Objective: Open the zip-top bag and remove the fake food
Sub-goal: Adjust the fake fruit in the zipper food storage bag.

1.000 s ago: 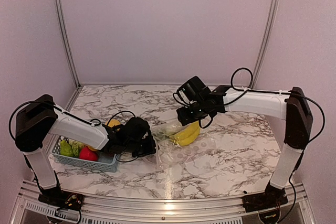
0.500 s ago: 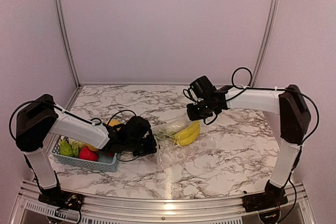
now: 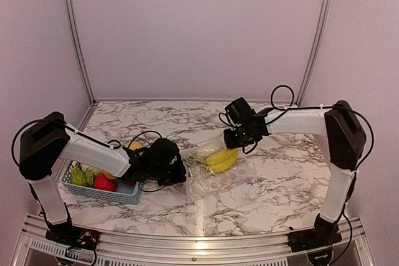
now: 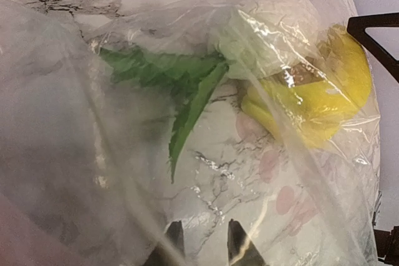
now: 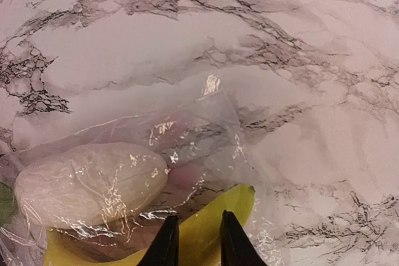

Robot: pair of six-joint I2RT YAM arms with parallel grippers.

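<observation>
At centre left of the top view, the left fingers (image 4: 174, 244) sit nearly together at the left edge of the zip-top bag (image 3: 219, 184), which lies on the worktop (image 3: 287, 179). Inside the bag are a leafy cabbage (image 3: 198, 153) and two bananas (image 3: 222, 159). The right fingers (image 5: 167, 242) straddle one banana's upper end with a narrow gap; I cannot tell whether they grip it.

Could read no text, label, brand, number or sign anywhere on zip-top bag (image 3: 218, 182), bananas (image 3: 223, 159) or basket (image 3: 118, 196).
</observation>
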